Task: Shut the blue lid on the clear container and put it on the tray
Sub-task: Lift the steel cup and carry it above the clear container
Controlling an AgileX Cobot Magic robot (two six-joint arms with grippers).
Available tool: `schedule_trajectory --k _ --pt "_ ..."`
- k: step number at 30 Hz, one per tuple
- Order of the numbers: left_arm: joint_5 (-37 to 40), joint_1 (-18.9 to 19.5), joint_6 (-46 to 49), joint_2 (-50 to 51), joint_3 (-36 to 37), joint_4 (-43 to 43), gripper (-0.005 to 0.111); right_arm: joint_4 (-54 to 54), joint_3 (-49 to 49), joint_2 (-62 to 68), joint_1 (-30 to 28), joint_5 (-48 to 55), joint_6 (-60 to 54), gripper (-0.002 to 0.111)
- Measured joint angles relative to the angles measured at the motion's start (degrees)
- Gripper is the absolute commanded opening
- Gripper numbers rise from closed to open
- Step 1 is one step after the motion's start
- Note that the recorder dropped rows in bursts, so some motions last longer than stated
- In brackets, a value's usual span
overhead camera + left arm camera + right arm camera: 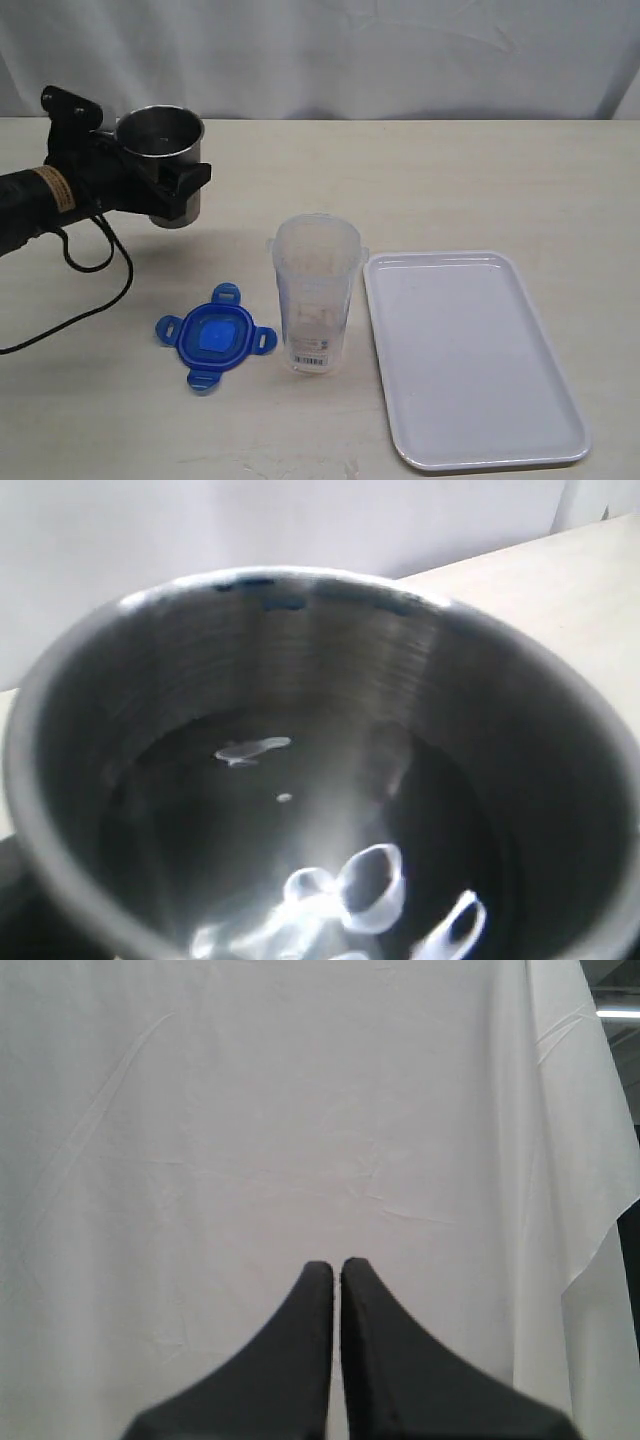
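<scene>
**Left jaws clamped on the steel cup [160, 135]; right jaws pressed together, holding nothing, facing a white backdrop.**
Lid [216, 337] lies flat on the desk [420, 180], camera-side of the left jaws. The open container [316, 300] stands just beside it, and the tray [470, 350] sits beyond, farthest from those jaws. Judgement: park the cup first. Keep it upright, set it on bare desk well apart from lid and container, then release fully and withdraw before going for the lid.

steel cup [162, 135]: upright, far left | table [450, 180]: beige | backdrop [350, 50]: white cloth
</scene>
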Motion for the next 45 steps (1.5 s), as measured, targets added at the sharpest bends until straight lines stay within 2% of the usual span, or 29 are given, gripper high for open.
schedule_trajectory --k 5,10,14,19,22,26,45 --pt "5.46 -4.72 -3.13 0.00 -5.93 1.23 0.000 0.00 0.00 0.00 0.00 0.00 -0.38 0.004" --pt "7.12 -8.94 -6.96 -3.01 -6.43 3.70 0.000 0.00 0.00 0.00 0.00 0.19 4.36 0.004" --pt "7.67 -10.03 -9.03 -7.00 -6.43 5.52 0.000 0.00 0.00 0.00 0.00 1.31 5.63 0.004" --pt "10.24 -10.16 -12.53 -11.36 -6.43 8.64 0.000 0.00 0.00 0.00 0.00 2.03 5.71 0.004" --pt "11.23 -10.16 -17.15 -11.47 -6.43 14.44 0.000 0.00 0.00 0.00 0.00 2.03 5.85 0.004" --pt "10.48 -10.37 -18.76 -11.47 -5.79 17.42 0.000 0.00 0.00 0.00 0.00 2.03 5.85 0.004" --pt "8.55 -10.70 -11.87 -11.49 -1.10 22.05 0.000 0.00 0.00 0.00 0.00 2.03 5.85 0.004"
